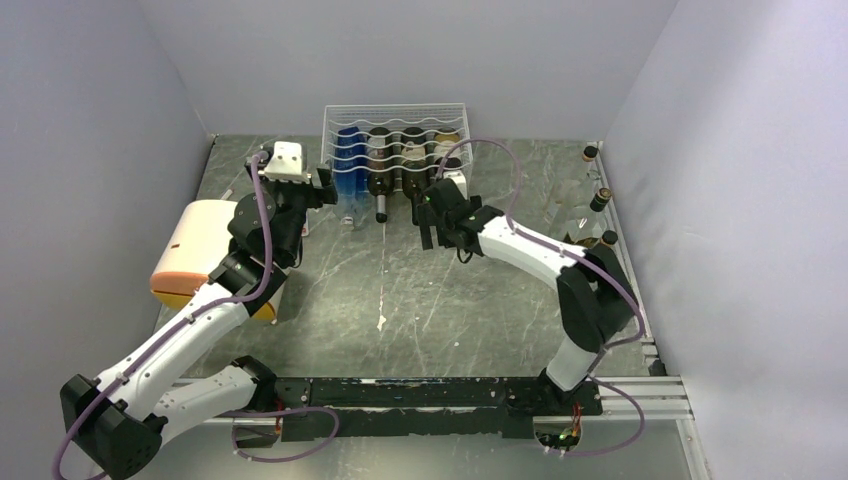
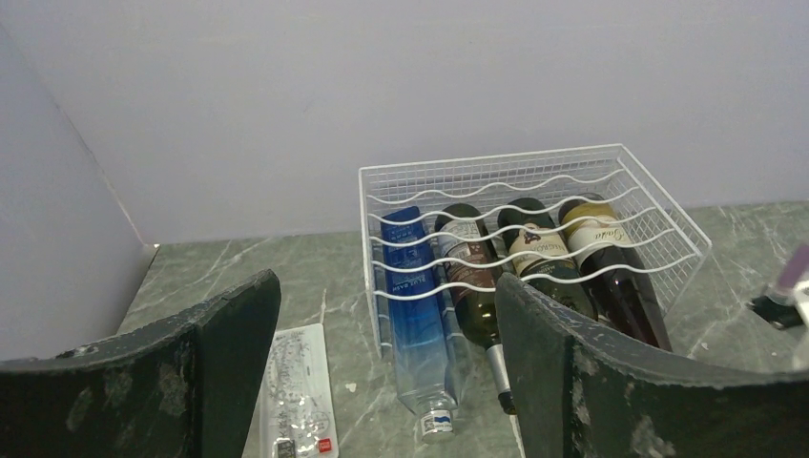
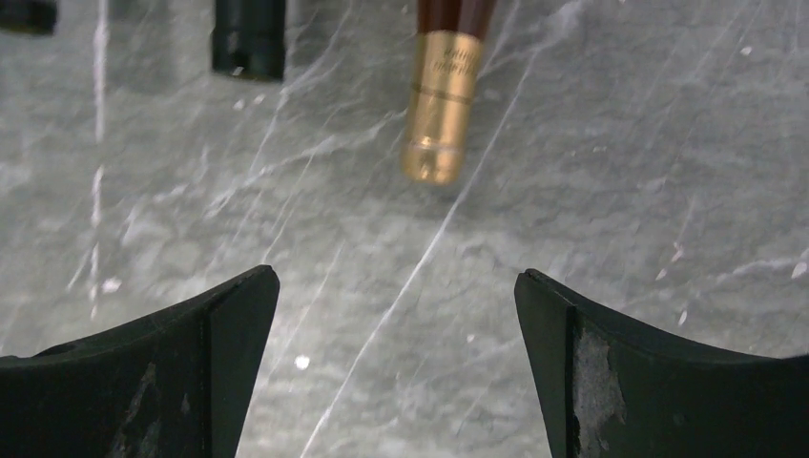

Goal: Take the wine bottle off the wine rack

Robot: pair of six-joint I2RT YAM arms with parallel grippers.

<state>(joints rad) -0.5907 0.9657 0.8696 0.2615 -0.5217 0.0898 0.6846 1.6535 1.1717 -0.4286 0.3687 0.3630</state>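
Note:
The white wire wine rack point(image 1: 395, 108) stands at the back of the table with several bottles lying in it, necks toward me. In the left wrist view the rack point(image 2: 496, 162) holds a blue bottle point(image 2: 420, 324), a dark green wine bottle with a silver capsule point(image 2: 477, 305) and two more wine bottles point(image 2: 539, 258). My left gripper point(image 2: 383, 281) is open, high above the table. My right gripper point(image 3: 396, 277) is open over bare table. A gold-capped bottle neck point(image 3: 439, 105) lies a little beyond its fingertips.
A cream and orange drum point(image 1: 195, 250) lies at the left beside my left arm. Several bottles point(image 1: 600, 200) stand along the right wall. A clear plastic packet point(image 2: 296, 391) lies on the table left of the rack. A black-capped neck point(image 3: 250, 38) sticks out left of the gold one.

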